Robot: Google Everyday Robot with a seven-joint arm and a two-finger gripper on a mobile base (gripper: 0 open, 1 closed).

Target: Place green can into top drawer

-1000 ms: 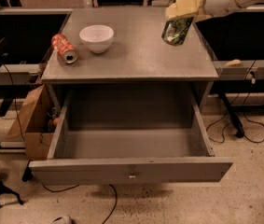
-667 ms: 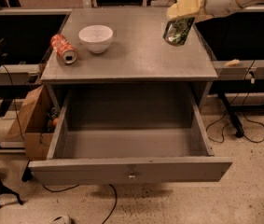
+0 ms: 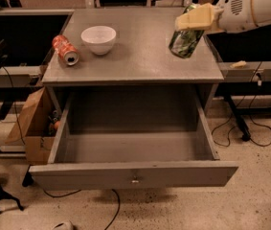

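1. The top drawer is seen pulled fully out, with no can inside it, so the opening step can be counted as done.
2. The green can is not yet delivered. It is held in the air above and behind the drawer's right rear corner, tilted, over the right edge of the cabinet top.
3. The gripper is placed above and behind the drawer's right side. Its pale fingers are pinched on the can's upper end.
4. The white arm is reached in from beyond the drawer's right side, stretched roughly level.
5. What is judged left: the can is to be carried forward and down into the drawer, then released.
6. An orange-red can and a white bowl are seen behind the drawer's left half, well apart from the gripper.
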